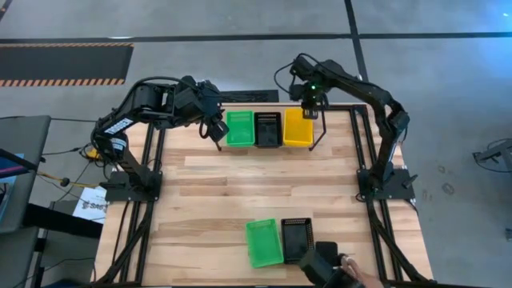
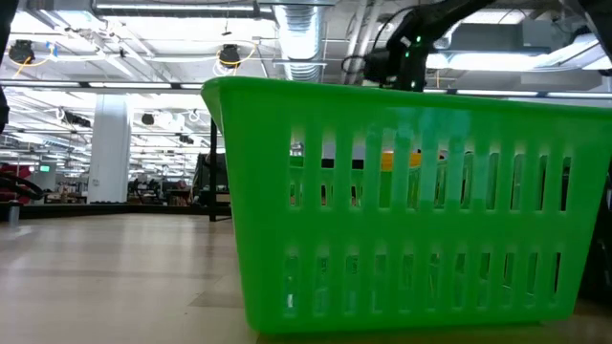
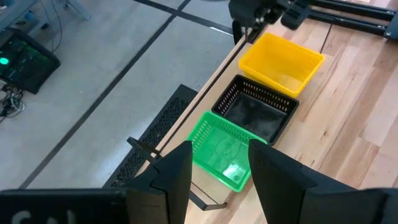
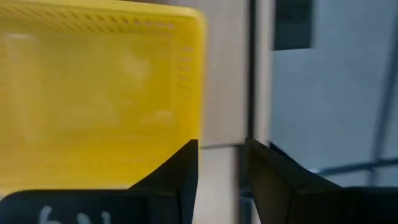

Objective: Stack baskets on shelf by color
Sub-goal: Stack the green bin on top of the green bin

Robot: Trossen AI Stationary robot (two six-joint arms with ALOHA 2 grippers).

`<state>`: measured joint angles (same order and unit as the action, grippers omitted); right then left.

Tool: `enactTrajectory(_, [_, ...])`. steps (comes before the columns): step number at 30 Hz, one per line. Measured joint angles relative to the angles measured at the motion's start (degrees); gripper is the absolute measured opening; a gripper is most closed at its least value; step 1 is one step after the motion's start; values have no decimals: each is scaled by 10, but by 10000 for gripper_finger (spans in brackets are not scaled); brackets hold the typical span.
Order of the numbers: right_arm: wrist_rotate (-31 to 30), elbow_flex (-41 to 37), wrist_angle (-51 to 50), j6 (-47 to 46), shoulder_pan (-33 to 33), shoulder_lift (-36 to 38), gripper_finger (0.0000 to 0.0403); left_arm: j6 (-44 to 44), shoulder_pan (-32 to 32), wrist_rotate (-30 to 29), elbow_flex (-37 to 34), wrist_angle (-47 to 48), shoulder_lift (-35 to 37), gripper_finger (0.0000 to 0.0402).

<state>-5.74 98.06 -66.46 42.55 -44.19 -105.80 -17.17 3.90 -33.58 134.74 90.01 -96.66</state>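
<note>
Plastic baskets on a wooden bench.
The green basket (image 2: pixel 411 205) is smooth, slightly glossy plastic with slotted sides; the bench (image 1: pixel 240 180) is pale matt wood planks.

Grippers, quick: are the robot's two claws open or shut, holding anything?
Left gripper: open, empty, near the green basket.
Right gripper: open, empty, beside the yellow basket.

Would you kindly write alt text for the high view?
Seen from above, a green basket, a black basket and a yellow basket sit side by side on the shelf at the table's far edge. The right gripper hovers beside the yellow one; two more baskets lie near the front.
</note>
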Motion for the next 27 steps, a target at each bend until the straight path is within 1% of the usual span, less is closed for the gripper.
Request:
enactTrajectory(3, [-35,0,-1,-7,11,37,154,0,0,0,0,0,0,148])
enactTrajectory(8, [-36,0,-20,-61,52,120,152,-1,0,9,0,0,0,148])
enactTrajectory(12, [-33,0,-47,-150,107,194,148,-16,0,39,0,0,0,148])
enactTrajectory(16, [-32,0,-49,-239,175,266,144,-35,-3,50,-2,-1,-12,148])
enactTrajectory(20, [-30,0,-33,-317,240,326,141,-40,-12,70,-36,-6,-35,148])
enactTrajectory(23, [-31,1,-23,-359,282,362,139,-44,-18,92,-83,-10,-54,148])
enactTrajectory(25, [-31,1,-14,-377,302,380,137,-55,-22,114,-120,-17,-68,148])
enactTrajectory(27, [-31,1,-16,-386,315,394,137,-61,-28,151,-161,-42,-77,148])
